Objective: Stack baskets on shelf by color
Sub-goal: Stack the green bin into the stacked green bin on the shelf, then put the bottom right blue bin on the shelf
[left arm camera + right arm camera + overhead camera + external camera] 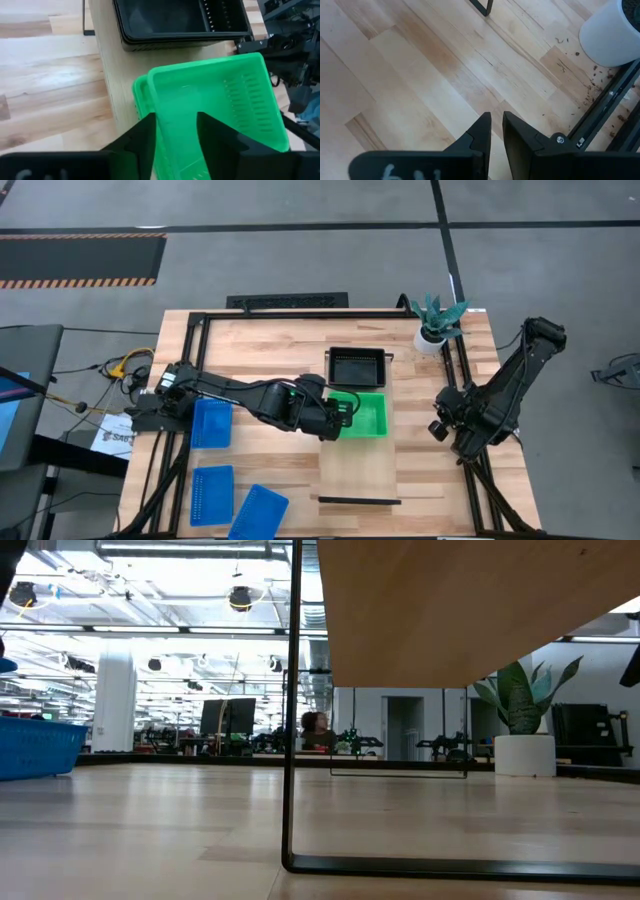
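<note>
My left gripper (pixel 340 415) (pixel 175 120) reaches across from the table's left and is opening on a bright green basket (pixel 362 415) (pixel 220 105). That basket sits over the pale shelf board (pixel 360 470) (pixel 112 65). A second green basket's rim (pixel 137 92) peeks out under it. A black basket (pixel 357 367) (pixel 180 20) rests on the shelf just beyond. Three blue baskets (pixel 211 423) (pixel 211 493) (pixel 258 512) lie on the tabletop at the left; one blue basket (pixel 35 745) shows in the low view. My right gripper (pixel 440 428) (pixel 496 122) waits partly open at the right, above bare table. My left gripper is letting go of the upper green basket at its side wall (pixel 172 107) nearest the table's left. One finger (pixel 212 132) is inside the basket and the other finger (pixel 145 132) is outside. The fingers slant in from the left and above. The basket sits slightly askew over the lower green one.
A potted plant (pixel 437 325) (pixel 522 730) stands at the far right corner. Black frame rails (pixel 185 370) run along the table's sides, and the shelf's black end rail (pixel 358 501) (pixel 300 740) stands near the front. Bare shelf board lies nearer than the green baskets.
</note>
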Controlling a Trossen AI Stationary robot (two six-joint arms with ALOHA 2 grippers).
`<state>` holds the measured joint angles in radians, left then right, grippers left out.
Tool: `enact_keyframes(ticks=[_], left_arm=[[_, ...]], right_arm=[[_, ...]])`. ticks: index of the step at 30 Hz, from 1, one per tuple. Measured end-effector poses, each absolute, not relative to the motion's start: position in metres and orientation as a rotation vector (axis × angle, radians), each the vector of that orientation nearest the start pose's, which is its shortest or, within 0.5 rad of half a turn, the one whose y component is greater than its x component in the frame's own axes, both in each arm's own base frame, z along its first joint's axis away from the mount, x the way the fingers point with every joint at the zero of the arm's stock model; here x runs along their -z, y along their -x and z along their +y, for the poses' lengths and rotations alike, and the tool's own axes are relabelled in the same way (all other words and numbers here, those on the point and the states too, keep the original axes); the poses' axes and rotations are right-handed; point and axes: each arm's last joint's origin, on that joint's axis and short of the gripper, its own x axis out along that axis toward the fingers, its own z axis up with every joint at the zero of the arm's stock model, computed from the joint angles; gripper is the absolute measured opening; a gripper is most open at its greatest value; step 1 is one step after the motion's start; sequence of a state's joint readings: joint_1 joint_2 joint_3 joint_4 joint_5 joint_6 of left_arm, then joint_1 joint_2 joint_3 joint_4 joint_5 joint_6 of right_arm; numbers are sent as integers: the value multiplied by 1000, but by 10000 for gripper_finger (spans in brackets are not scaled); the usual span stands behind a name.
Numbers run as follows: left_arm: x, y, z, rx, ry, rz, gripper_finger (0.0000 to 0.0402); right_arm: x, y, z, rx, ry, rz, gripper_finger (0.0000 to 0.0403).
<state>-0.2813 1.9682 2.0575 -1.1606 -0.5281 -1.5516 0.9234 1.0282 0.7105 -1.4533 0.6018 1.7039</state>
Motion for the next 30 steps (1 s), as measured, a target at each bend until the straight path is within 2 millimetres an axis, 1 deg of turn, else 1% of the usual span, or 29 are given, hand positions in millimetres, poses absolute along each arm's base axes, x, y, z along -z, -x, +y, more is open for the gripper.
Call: enact_keyframes(ticks=[3, 7, 10, 13, 18, 20, 22, 24, 27, 28, 30], left_arm=[[-347, -394, -96, -864, 964, 601, 151], [-346, -397, -88, -789, 944, 715, 175], [-345, -398, -83, -737, 927, 780, 187], [-349, -395, -79, -707, 898, 802, 194], [-365, -379, -75, -672, 840, 835, 195], [-373, -367, -77, -646, 795, 868, 195], [-379, -353, -83, -607, 747, 939, 195], [-380, -337, -96, -584, 698, 1037, 194], [-377, -316, -122, -600, 624, 1145, 194], [-376, -310, -130, -615, 607, 1158, 194], [-372, -306, -150, -609, 600, 1138, 194]], right_arm=[[-220, -84, 83, 756, -250, 950, 72], [-220, -84, 83, 756, -251, 950, 72], [-220, -84, 83, 756, -251, 950, 72], [-220, -84, 83, 756, -251, 951, 72], [-220, -84, 84, 754, -253, 951, 72], [-220, -84, 84, 754, -253, 951, 72], [-220, -84, 84, 754, -253, 951, 72], [-220, -84, 84, 754, -253, 951, 72], [-220, -84, 84, 754, -254, 950, 72], [-220, -84, 84, 754, -255, 950, 72], [-220, -84, 84, 751, -261, 949, 72]])
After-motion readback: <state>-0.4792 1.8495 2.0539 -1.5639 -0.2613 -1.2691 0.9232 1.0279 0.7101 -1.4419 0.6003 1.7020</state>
